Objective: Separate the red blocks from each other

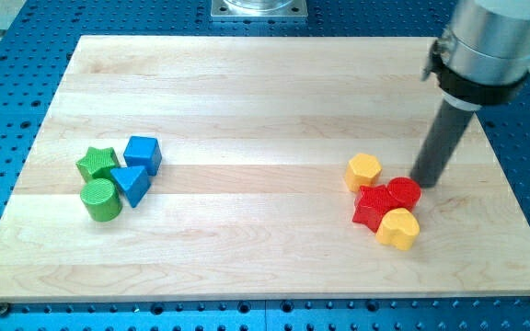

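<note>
Two red blocks touch each other at the view's lower right: a red star (371, 206) and a red cylinder (404, 191) just to its right. A yellow hexagon (363, 171) sits at the star's upper left, and a yellow heart-like block (397, 228) touches both red blocks from below. My tip (425, 182) stands on the board right beside the red cylinder's right edge, touching it or nearly so. The dark rod rises from there to the grey arm at the view's top right.
At the view's left lies a cluster: a green star (97, 163), a blue cube (143, 154), a blue triangle (132, 184) and a green cylinder (101, 199). The wooden board (247, 92) lies on a blue perforated table.
</note>
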Available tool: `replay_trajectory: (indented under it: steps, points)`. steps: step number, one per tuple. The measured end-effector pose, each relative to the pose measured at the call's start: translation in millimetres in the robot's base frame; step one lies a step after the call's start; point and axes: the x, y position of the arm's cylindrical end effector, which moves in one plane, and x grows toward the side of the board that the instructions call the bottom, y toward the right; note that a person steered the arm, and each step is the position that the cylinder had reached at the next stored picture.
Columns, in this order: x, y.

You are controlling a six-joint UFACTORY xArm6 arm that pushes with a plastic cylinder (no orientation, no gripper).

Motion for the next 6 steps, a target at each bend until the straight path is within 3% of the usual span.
replay_trajectory:
  steps: [1,2,3,4,6]
  points:
    - [31.8,1.9]
    - [32.0,-15.2]
    - [-11.5,-61.0]
    - [-18.3,-88.6]
    - [-18.3,-87.6]
